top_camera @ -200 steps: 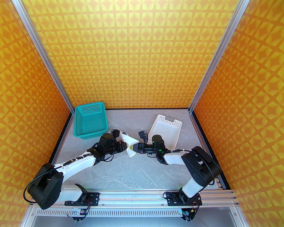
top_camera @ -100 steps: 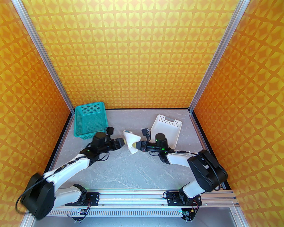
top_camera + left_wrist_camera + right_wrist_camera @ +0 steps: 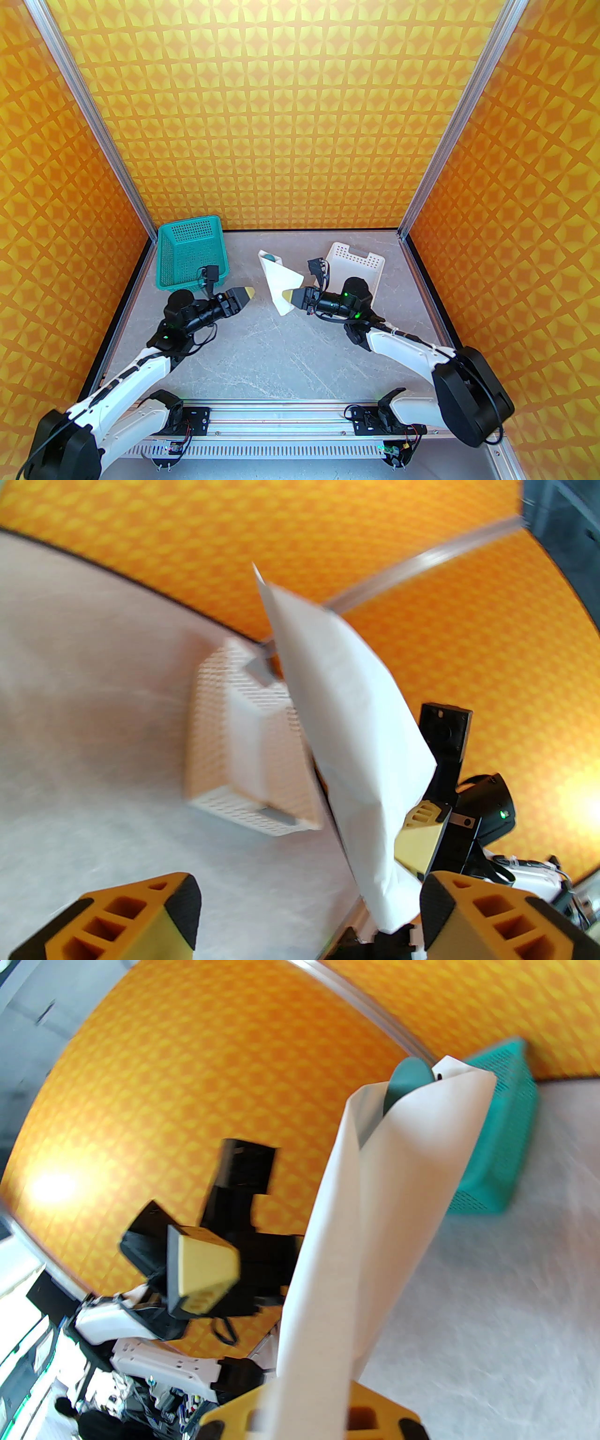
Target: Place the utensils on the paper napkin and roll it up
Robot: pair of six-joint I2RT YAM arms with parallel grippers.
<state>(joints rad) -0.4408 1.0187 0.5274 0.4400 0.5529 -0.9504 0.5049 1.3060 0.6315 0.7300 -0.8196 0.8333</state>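
Right end effector pinching rolled white paper napkin, dark teal plastic spoon inside; left end effector spread, apart.

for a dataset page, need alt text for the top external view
The right gripper is shut on the near end of the loosely rolled paper napkin, a teal utensil poking from its far end. The left gripper sits apart to its left, near a teal basket.

Top view looks down from high behind the arm bases. Both wrist views, close and tilted, face each other across the shared napkin.
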